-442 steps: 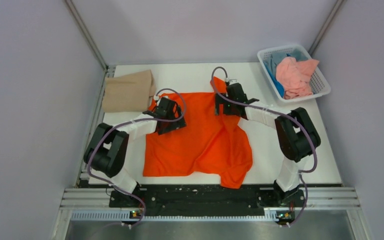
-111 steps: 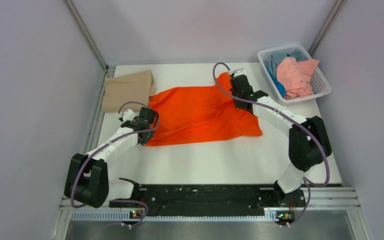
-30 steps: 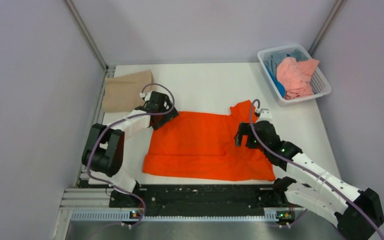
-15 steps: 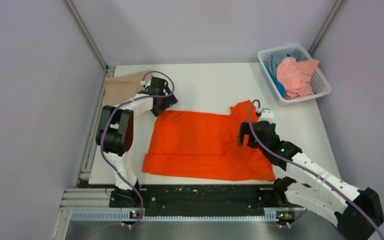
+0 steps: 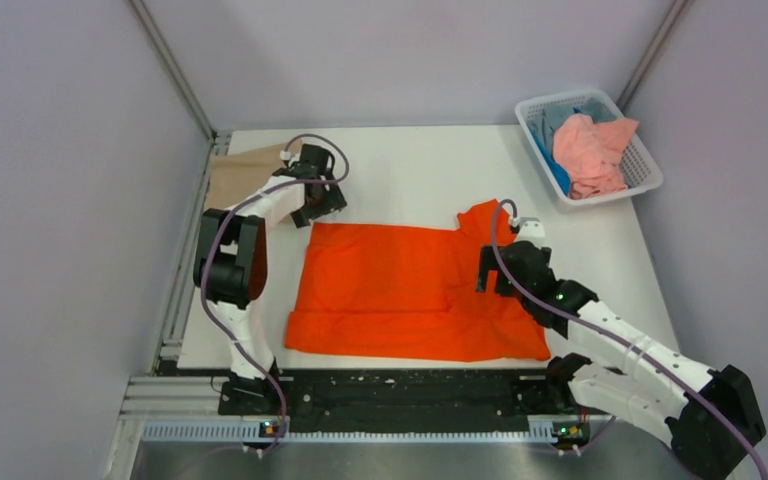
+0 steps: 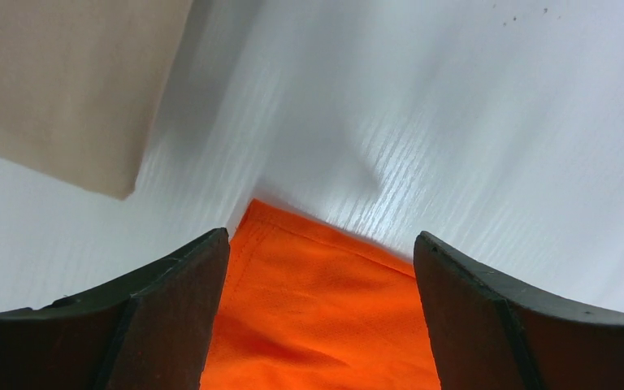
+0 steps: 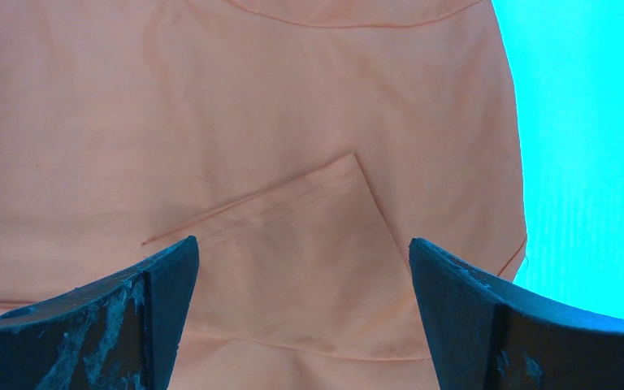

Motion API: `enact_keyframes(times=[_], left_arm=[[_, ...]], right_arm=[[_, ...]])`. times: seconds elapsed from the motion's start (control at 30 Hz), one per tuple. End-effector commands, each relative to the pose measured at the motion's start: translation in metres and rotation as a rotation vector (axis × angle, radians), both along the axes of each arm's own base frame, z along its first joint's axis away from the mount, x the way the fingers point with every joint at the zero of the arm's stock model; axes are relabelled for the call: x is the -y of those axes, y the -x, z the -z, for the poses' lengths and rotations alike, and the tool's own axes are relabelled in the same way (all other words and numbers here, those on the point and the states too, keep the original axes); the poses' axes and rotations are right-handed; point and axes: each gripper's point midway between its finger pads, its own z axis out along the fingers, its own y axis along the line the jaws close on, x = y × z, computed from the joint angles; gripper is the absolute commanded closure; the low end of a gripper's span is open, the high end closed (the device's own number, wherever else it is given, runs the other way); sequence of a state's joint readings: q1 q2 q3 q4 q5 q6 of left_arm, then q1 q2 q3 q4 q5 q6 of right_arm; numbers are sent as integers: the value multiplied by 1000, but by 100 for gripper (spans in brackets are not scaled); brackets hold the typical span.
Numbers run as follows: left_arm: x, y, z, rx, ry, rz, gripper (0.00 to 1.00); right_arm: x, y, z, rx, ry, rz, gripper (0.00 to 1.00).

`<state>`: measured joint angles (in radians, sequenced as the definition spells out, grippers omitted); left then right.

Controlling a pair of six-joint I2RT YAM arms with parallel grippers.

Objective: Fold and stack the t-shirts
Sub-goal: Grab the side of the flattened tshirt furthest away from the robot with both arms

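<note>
We see the orange t-shirt [image 5: 400, 290] spread flat on the white worktop [image 5: 410, 160], mid-near zone, long side running L to R. A sleeve pokes up at its far R corner.

The tan t-shirt [image 5: 235, 175] lies folded at the far L corner of the worktop, near the orange one but not touching it. The salmon-pink t-shirt [image 5: 590, 150] is bunched in the white basket [image 5: 634, 133] at far R, w/ the blue t-shirt [image 5: 552, 160] showing beside and under it.

The left claw [image 5: 315, 205] is at the orange shirt's far L corner, btw it and the tan one. In the wrist view its fingers [image 6: 154, 309] stand wide apart w/ nothing gripped, and the orange corner shows in the gap.

The right claw [image 5: 488, 268] is over the shirt's R part, by the sleeve. Its fingers [image 7: 496, 309] are also spread wide and empty, w/ a sleeve hem on the cloth below. Colours in that view are washed pale, and we can't tell if it touches the fabric.
</note>
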<state>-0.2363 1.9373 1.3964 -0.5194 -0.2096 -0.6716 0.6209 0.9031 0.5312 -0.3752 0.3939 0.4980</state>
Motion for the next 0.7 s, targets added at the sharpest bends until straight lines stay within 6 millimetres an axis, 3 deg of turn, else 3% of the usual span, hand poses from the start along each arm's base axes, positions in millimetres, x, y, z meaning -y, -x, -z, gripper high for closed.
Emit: enact_keyframes(times=[0.0,0.13,0.3,0.4,0.53,0.67], left_arm=[[-7,3,13,-69,-29,63,13],[-2,-3,22,-67,-10,81,17],[2,15,39,-194,26,70,30],[16,26,43,-208,101,100,50],[18,37,42,-194,128,104,62],[17,43,43,-198,123,114,80]], right_arm=[[-2,-8,-14,33,-9,11,1],[-2,-6,-11,24,-7,4,1],[-1,-5,-13,33,-11,8,1],[0,-5,-14,37,-11,11,1],[0,-5,-11,31,-12,12,1],[0,-5,-10,29,-7,14,1]])
